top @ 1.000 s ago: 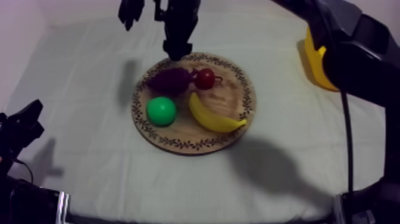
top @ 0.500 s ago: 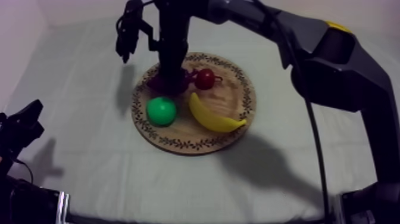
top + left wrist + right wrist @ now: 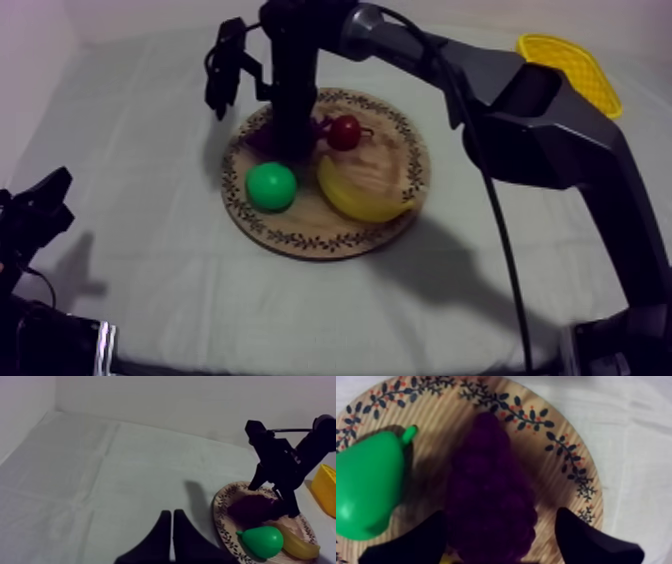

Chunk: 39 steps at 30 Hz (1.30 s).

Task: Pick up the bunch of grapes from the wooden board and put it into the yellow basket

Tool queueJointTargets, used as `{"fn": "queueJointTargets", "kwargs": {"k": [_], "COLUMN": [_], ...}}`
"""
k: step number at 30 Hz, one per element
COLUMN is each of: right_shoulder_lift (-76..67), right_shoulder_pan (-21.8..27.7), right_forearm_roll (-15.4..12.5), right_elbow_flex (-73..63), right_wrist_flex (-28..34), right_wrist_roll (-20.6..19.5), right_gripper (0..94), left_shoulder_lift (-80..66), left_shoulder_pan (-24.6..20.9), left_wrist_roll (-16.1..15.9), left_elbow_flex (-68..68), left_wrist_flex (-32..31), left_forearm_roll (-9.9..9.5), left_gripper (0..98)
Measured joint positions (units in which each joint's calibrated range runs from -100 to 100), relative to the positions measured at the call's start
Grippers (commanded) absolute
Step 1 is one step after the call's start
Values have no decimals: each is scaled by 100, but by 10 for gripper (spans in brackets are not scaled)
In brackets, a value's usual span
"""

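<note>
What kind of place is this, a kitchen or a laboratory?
Probably a robot test bench, not a kitchen: a cloth-covered table, a toy pear on a wooden board, and the right gripper open around the grapes.

The right arm (image 3: 545,110) is dark grey, its fingers (image 3: 588,538) black.

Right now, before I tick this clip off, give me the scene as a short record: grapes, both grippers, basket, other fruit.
target: bunch of grapes lying on the wooden board, not lifted
right arm: right gripper open, low over the board, one finger on each side of the grapes
left arm: left gripper shut on nothing, off the board at my left
goal: yellow basket at the far right, apart from the board
other fruit on board: pear, banana, small red fruit
stage: grasp not yet closed
</note>
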Motion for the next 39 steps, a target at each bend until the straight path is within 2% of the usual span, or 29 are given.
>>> {"fn": "queueJointTargets", "kwargs": {"k": [2, 6, 10, 16, 25, 39], "right_shoulder_lift": [59, 100, 100, -67, -932, -2689], "right_shoulder_pan": [9, 9, 6, -1, 114, 603], "right_forearm_roll": [0, 0, 0, -49, 41, 314], "right_elbow_flex": [-7, -7, -7, 64, 402, 1464], "right_wrist_flex": [4, -5, -5, -23, -42, -893], "right_wrist_roll": [24, 31, 31, 28, -30, -582], "right_gripper": [543, 344, 273, 265, 272, 271], "left_shoulder_lift": [0, 0, 0, 0, 0, 0], "left_shoulder_pan": [0, 0, 0, 0, 0, 0], "left_wrist_roll": [0, 0, 0, 0, 0, -3], "left_elbow_flex": [0, 0, 0, 0, 0, 0], "left_wrist_flex": [0, 0, 0, 9, 9, 9], "left_forearm_roll": [0, 0, 0, 0, 0, 0], "left_gripper": [1, 1, 1, 1, 1, 1]}}
